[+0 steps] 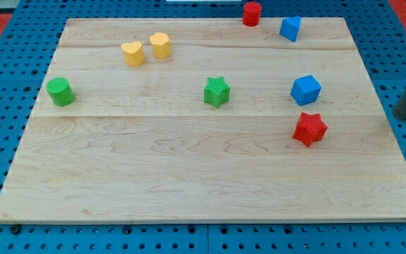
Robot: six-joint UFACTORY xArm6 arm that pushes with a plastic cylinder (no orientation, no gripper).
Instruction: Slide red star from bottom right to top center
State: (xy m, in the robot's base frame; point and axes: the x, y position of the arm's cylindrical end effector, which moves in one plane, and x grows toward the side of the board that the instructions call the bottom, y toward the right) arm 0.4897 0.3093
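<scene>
A: Starting at the view's left – any danger from the green cylinder [60, 92], the yellow heart [132, 53] or the yellow block [160, 45]?

B: Unlikely. Well apart from any sensible route.

A: And further right?

B: More to watch. Green star [217, 92] at roughly 10 o'clock from the red star [309, 129]; red cylinder [251, 13] up at 12 o'clock of the board, close to the goal; blue block [290, 28] beside it. Worst of all, the blue cube [306, 89] – just at 12 o'clock of the red star, near but not touching.

A: So a straight shove upward?

B: Would probably drive both along together. Better to aim toward 11 o'clock, between green star and blue cube.

A: Where to find my tip [402, 116]?

B: Off the board [189, 176], at 3 o'clock of the red star, well apart, blurred. No jaws to open or close – a bare rod, holding nothing, touching nothing.

A: Pushing from there?

B: Would likely send the star toward 9 o'clock. Needs going round to about 5 o'clock first. Also, off-centre contact on a point could spin it away.
</scene>
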